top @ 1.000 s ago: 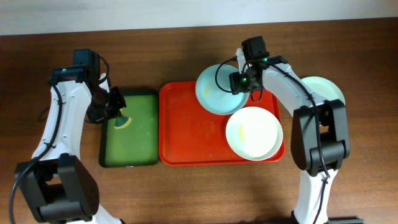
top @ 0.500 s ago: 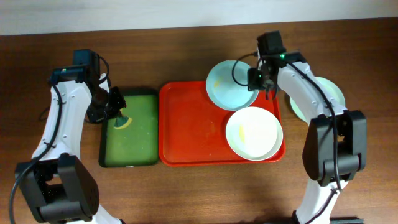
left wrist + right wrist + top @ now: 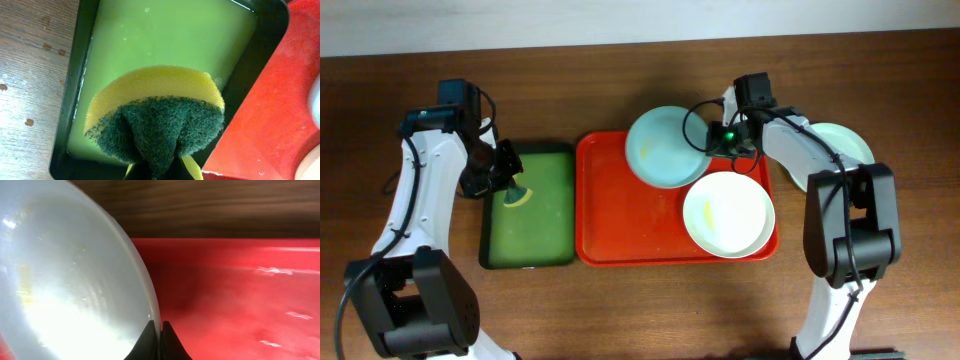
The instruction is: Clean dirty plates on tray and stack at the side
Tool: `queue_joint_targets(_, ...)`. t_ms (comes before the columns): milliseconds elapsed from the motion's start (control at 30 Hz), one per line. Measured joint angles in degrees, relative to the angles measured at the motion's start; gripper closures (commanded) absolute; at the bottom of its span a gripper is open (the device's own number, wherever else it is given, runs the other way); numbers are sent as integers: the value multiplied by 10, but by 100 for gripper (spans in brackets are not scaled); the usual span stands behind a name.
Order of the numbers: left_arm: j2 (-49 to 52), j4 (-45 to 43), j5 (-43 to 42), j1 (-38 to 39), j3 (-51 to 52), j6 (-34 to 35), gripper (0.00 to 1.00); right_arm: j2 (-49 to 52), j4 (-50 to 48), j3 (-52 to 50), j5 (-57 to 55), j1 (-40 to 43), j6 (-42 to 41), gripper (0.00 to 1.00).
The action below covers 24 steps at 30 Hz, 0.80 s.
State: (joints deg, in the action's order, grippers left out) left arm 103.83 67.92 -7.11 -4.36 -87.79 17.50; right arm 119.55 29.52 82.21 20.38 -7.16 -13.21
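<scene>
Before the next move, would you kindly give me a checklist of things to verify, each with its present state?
1. Right gripper shut on the pale blue plate at its rim: ok.
2. Left gripper holding the sponge: ok.
3. Sponge at the blue plate: not ok; it hangs over the green tray.
4. Blue plate apart from the cream plate: cannot tell.
5. Blue plate fully inside the red tray: not ok; it overhangs the far rim.
6. Pale green plate off the red tray, to its right: ok.
</scene>
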Motion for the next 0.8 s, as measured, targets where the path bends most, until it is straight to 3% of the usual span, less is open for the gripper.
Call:
queue_joint_targets(67, 0, -2, -7, 2, 0, 0, 100, 1, 2, 0, 85, -17, 12, 96)
queue_joint_targets(167, 0, -10, -18, 38, 1, -15, 100, 1, 47, -1, 125, -76, 30, 96)
queue_joint_targets(400, 0, -41, -28, 139, 4, -24, 100, 2, 171, -3, -15, -124, 63, 96)
queue_joint_targets(533, 3, -92, -30, 208, 11, 28, 100, 2, 174, 0, -24, -126, 64, 96)
queue_joint_targets(667, 91, -167, -30, 276, 32, 96, 100, 2, 173, 0, -26, -127, 64, 96)
queue_joint_targets(800, 143, -184, -30, 305, 35, 122, 100, 2, 171, 0, -26, -127, 64, 96)
